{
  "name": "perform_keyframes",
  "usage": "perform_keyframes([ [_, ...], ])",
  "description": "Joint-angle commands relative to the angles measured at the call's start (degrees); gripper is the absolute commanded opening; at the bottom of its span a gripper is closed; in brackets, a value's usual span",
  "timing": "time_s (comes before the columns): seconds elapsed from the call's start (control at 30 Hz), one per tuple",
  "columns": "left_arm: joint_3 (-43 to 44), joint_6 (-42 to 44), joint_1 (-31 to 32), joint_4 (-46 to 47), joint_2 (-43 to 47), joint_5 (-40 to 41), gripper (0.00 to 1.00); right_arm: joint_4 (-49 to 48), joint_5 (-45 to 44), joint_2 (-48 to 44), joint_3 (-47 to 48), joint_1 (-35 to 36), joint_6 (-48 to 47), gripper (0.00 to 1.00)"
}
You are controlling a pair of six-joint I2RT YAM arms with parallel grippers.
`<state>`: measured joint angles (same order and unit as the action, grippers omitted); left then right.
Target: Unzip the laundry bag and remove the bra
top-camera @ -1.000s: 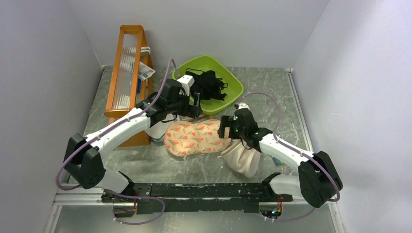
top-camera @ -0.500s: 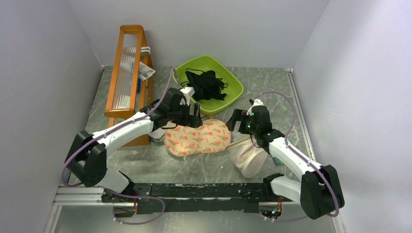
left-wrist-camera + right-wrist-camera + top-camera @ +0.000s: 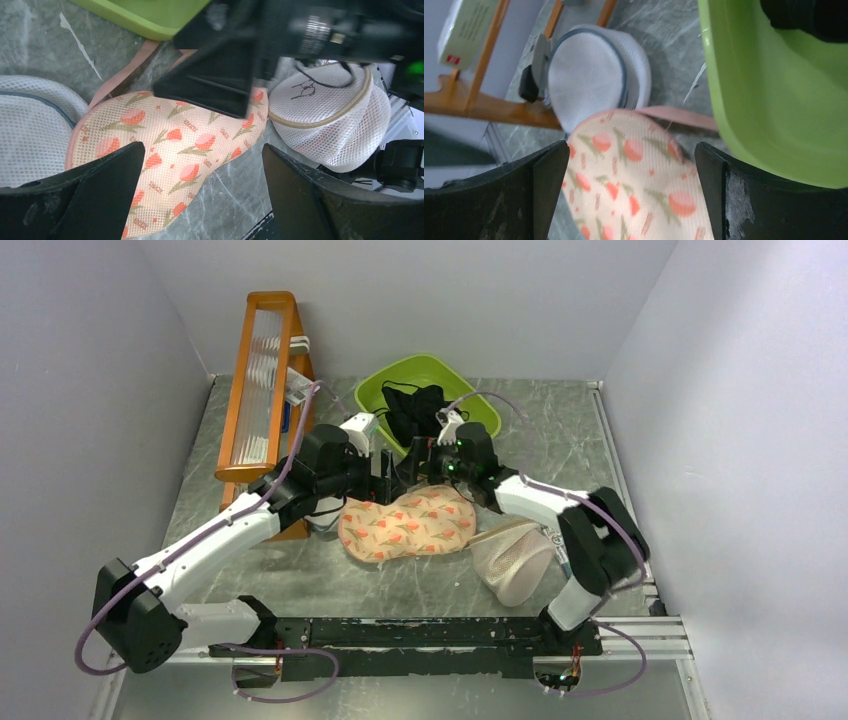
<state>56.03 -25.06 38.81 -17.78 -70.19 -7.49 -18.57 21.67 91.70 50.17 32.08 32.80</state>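
The laundry bag (image 3: 405,523) lies flat on the table, a two-lobed cream pouch with orange-pink print and a pink edge. My left gripper (image 3: 390,474) hovers open over its far edge, the bag (image 3: 170,145) and bare table showing between the fingers. My right gripper (image 3: 418,462) faces it from the right, also open, just above the bag (image 3: 634,185) and close to the green basin. The two grippers nearly meet, and the right one's black body (image 3: 220,75) fills the top of the left wrist view. Neither holds anything. The bra is not visible.
A green basin (image 3: 480,425) with black garments (image 3: 420,410) sits just behind the bag. A beige mesh pouch (image 3: 510,555) lies to its right. A round grey-white mesh disc (image 3: 589,80) lies to its left, by the orange wooden rack (image 3: 262,390). A pink strap (image 3: 679,116) runs from the bag to the basin.
My right arm has swung left from the bag's right end to its far edge by the basin. My left gripper has drawn back a little. Both stayed open.
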Motion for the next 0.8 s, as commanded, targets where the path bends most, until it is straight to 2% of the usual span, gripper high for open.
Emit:
perform_keyframes([
  [0.0,0.29,1.82,0.34,-0.73,3.07,1.35,0.99,-2.41,-0.34,8.71,5.63,0.03,2.04,0.98],
  [0.1,1.36,1.31,0.44,-1.92,2.42,-0.14,0.99,1.30,-4.55,11.80,8.50,-1.13,0.68,0.99],
  [0.2,0.19,0.54,0.48,0.37,1.53,-2.81,0.99,0.60,-6.98,11.61,7.56,-4.96,0.19,0.99],
  [0.37,0.81,-0.96,0.72,2.40,-2.71,-8.88,1.00,0.55,-3.97,11.29,5.29,-12.74,0.42,0.99],
  [0.43,1.57,-1.44,1.11,3.33,-4.66,-9.77,1.00,2.85,-3.86,10.11,5.08,-13.77,-0.98,0.99],
  [0.53,3.30,-1.28,2.34,2.30,-6.89,-8.94,0.99,8.04,-6.98,4.85,3.88,-13.03,-4.72,0.99],
  [0.77,3.16,-1.67,3.91,5.86,-9.61,-8.64,0.99,20.45,-6.15,-9.90,-2.82,-9.52,-9.72,1.00],
])
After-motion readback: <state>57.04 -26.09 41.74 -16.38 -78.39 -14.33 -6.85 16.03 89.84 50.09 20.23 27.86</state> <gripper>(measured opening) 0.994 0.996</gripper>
